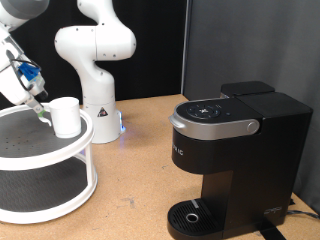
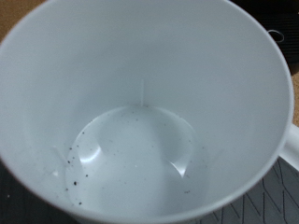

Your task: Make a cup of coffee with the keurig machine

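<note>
The cup [image 1: 66,116], a small white mug, stands upright on the top tier of a round white shelf [image 1: 30,150] at the exterior view's left. My gripper [image 1: 40,108] comes down from the upper left and sits right at the cup's rim on its left side; its fingers are too small to read there. The wrist view looks straight down into the cup [image 2: 140,112], whose white bottom carries dark specks, and no fingers show in it. The keurig machine [image 1: 235,150], black with a silver-grey lid handle [image 1: 212,125], stands at the exterior view's right with its lid down and its drip tray [image 1: 190,215] bare.
The arm's white base [image 1: 100,115] with a blue light stands behind the shelf. The two-tier shelf has a dark lower level [image 1: 35,185]. Brown tabletop [image 1: 135,180] lies between the shelf and the machine. A black curtain hangs at the back.
</note>
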`<move>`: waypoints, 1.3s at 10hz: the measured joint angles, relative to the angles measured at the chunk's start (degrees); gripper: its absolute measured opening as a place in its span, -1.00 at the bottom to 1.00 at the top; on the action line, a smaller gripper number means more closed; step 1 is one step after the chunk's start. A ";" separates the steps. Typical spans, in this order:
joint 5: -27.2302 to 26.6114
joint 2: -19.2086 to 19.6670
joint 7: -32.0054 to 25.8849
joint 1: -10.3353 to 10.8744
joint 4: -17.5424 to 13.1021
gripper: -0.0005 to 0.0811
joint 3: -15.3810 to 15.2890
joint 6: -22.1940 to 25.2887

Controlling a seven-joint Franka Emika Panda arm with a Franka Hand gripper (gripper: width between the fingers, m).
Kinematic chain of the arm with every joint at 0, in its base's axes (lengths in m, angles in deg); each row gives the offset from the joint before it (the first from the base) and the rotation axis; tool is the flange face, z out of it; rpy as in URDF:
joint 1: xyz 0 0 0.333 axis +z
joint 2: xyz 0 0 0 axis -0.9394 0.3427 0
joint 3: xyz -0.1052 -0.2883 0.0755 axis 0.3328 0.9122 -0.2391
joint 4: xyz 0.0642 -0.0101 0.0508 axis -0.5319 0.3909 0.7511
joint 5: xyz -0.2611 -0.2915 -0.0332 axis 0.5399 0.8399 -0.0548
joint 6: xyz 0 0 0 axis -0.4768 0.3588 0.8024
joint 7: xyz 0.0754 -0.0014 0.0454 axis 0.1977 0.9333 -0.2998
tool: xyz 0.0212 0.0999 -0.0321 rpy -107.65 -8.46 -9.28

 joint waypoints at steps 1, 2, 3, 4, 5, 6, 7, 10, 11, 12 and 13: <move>-0.15 0.12 0.01 0.00 0.66 0.98 0.00 -1.40; -0.39 0.32 0.04 0.00 1.16 0.98 0.00 -2.53; -0.67 0.51 0.05 0.02 1.47 0.98 0.00 -3.27; -1.00 0.75 0.05 0.04 1.66 0.98 0.00 -3.85; -1.27 1.21 0.05 0.10 1.74 0.98 0.00 -4.25; -1.55 1.77 0.05 0.23 1.75 0.98 0.00 -4.56; -1.95 2.25 0.04 0.32 1.75 0.98 0.00 -4.68; -3.31 3.34 -0.03 0.55 1.74 0.75 0.00 -4.72; -3.53 3.38 -0.04 0.57 1.74 0.75 0.00 -4.73; -3.60 3.38 -0.04 0.58 1.74 0.28 0.00 -4.75; -3.60 3.39 -0.06 0.58 1.74 -0.05 0.00 -4.75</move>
